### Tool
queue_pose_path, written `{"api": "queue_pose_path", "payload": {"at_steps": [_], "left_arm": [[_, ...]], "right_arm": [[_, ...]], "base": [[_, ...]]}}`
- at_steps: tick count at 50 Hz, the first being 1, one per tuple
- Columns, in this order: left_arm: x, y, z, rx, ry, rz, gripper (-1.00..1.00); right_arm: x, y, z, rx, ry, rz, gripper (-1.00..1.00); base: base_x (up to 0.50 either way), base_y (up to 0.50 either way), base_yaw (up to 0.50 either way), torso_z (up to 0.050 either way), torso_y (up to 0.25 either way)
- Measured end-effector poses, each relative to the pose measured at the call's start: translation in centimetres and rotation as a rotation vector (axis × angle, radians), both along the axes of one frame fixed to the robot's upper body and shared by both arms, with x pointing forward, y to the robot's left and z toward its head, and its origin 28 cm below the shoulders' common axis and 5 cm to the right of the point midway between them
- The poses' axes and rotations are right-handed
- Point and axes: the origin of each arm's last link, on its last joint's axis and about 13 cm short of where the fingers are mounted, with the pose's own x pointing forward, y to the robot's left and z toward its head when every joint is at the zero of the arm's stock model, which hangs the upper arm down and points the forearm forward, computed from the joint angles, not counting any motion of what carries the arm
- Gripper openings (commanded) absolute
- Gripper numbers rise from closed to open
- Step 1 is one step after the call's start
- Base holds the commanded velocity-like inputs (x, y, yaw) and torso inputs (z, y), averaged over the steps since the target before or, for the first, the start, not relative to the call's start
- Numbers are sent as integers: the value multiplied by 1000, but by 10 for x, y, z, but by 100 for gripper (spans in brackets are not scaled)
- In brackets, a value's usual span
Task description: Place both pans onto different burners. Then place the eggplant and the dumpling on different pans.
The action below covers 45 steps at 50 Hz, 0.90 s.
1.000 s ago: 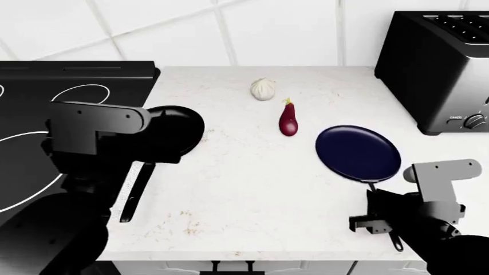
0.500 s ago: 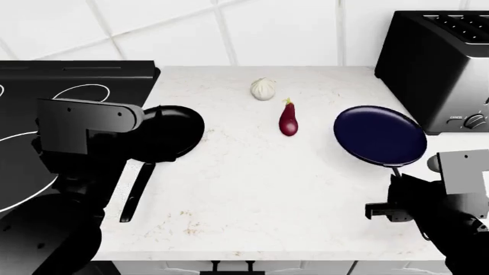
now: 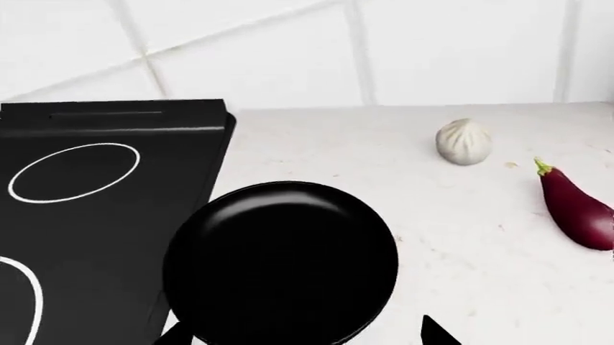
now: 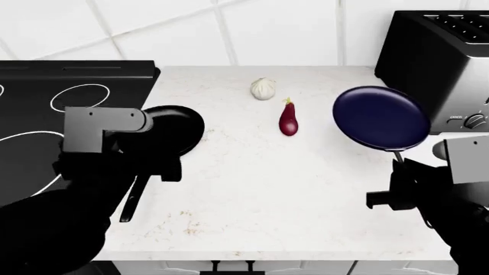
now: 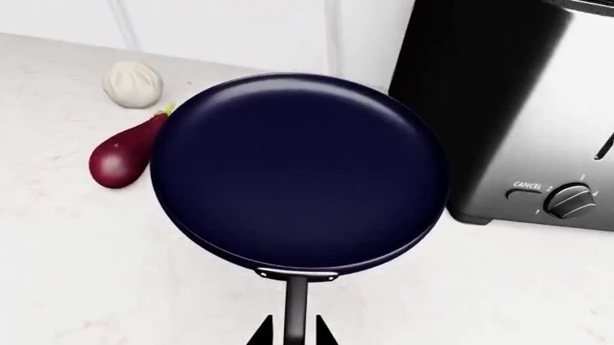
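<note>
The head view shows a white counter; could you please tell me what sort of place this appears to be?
Most likely a kitchen: a black glass cooktop with white burner rings sits flush beside the counter, a toaster stands against the tiled wall, and two frying pans are out, one black, one navy.

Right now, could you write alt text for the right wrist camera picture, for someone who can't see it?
A navy blue pan fills the view, its black handle held by the right gripper. Behind it lie an eggplant and dumpling on the white counter, with a black toaster alongside.
</note>
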Motion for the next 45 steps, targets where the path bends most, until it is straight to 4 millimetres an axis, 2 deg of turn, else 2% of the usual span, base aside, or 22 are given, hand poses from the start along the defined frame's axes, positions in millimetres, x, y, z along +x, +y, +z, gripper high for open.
{"api": "queue_pose_path", "payload": {"at_steps": [23, 45], "left_arm": [[-5, 2, -6, -14, 176, 44, 100], [3, 5, -16, -35, 266, 48, 100]], "right_arm": [[1, 1, 1, 3, -9, 11, -100], [4, 3, 1, -4, -7, 17, -100]], "base": [[0, 0, 0, 1, 2], [0, 0, 0, 0, 1]]}}
